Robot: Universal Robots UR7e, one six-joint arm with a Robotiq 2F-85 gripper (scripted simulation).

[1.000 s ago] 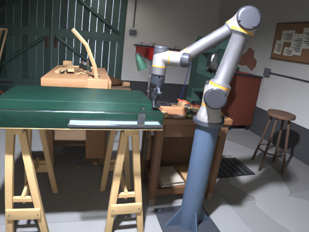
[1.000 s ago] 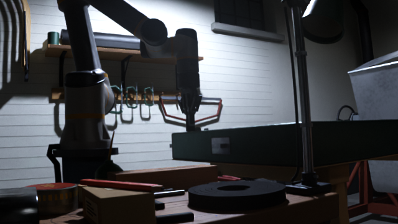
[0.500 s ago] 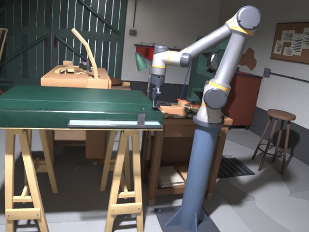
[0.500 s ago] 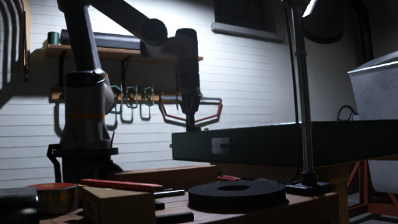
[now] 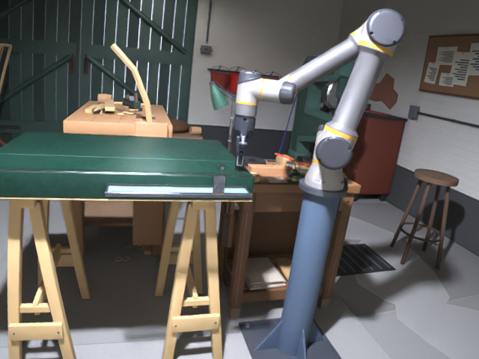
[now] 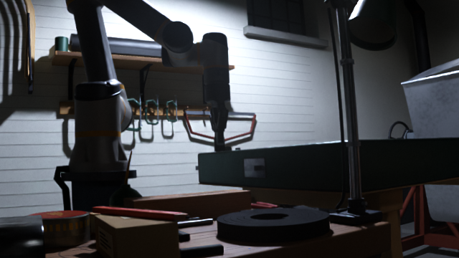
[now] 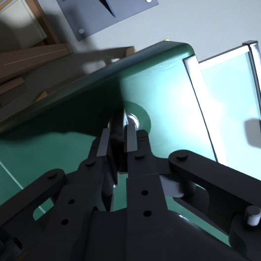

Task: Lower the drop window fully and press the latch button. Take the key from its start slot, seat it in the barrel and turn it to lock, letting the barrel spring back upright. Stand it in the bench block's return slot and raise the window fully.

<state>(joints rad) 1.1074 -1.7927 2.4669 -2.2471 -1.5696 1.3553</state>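
Note:
My gripper (image 7: 118,134) points straight down over the near end of the green door panel (image 5: 116,162), which lies flat on two sawhorses. Between its fingers stands the dark key (image 7: 118,128), and its lower end meets the round silver barrel (image 7: 129,121) set in a raised green disc on the panel. The pale blue drop window (image 7: 229,98) in its metal frame lies to the right of the barrel; from the side it shows as a thin strip (image 5: 176,190) along the panel's edge. The latch plate (image 6: 254,167) sits on the panel's end face. The gripper is closed on the key.
The panel's rounded corner (image 7: 183,48) lies just beyond the barrel, with floor below. A wooden workbench (image 5: 286,185) behind the arm carries blocks and tools. A black ring (image 6: 272,224) and a lamp post (image 6: 349,107) stand on it. A stool (image 5: 427,216) stands far right.

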